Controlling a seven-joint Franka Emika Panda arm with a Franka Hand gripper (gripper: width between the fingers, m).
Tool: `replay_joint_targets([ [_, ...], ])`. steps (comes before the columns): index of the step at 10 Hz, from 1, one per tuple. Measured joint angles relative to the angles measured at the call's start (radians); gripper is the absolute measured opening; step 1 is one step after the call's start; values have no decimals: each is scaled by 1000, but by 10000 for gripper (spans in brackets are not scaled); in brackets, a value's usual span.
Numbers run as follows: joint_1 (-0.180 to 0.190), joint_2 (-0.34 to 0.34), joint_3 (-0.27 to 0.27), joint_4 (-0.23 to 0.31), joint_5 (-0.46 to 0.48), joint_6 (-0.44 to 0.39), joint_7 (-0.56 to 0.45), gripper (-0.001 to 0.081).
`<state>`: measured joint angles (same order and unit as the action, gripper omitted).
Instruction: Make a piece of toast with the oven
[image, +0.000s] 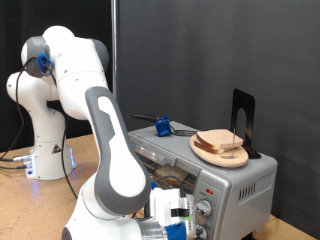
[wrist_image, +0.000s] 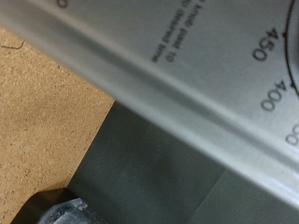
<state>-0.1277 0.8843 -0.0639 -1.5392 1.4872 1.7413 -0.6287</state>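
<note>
The silver toaster oven (image: 235, 185) stands at the exterior view's lower right. Slices of bread (image: 222, 143) with pale faces and brown crusts lie stacked on a round wooden plate (image: 205, 152) on the oven's top. My gripper (image: 178, 215) is low at the oven's front, close to the knobs (image: 205, 209). The wrist view's upper right is filled by the oven's silver front panel (wrist_image: 177, 84) with dial numbers 450 and 400 (wrist_image: 271, 70). One blurred fingertip (wrist_image: 65, 211) shows at that view's edge. Nothing shows between the fingers.
A black upright stand (image: 243, 120) is on the oven's top behind the plate. A small blue object (image: 160, 126) with dark handles lies further back. The oven stands on a wooden tabletop (wrist_image: 47, 93). The robot's white base (image: 45, 150) is at the exterior view's left.
</note>
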Motion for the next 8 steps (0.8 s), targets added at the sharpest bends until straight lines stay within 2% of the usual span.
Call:
replay_joint_targets([
  [2,1,-4,0,-8,9,5,-44,114],
  [8,1,-5,0,-10,11,7,-50,118],
])
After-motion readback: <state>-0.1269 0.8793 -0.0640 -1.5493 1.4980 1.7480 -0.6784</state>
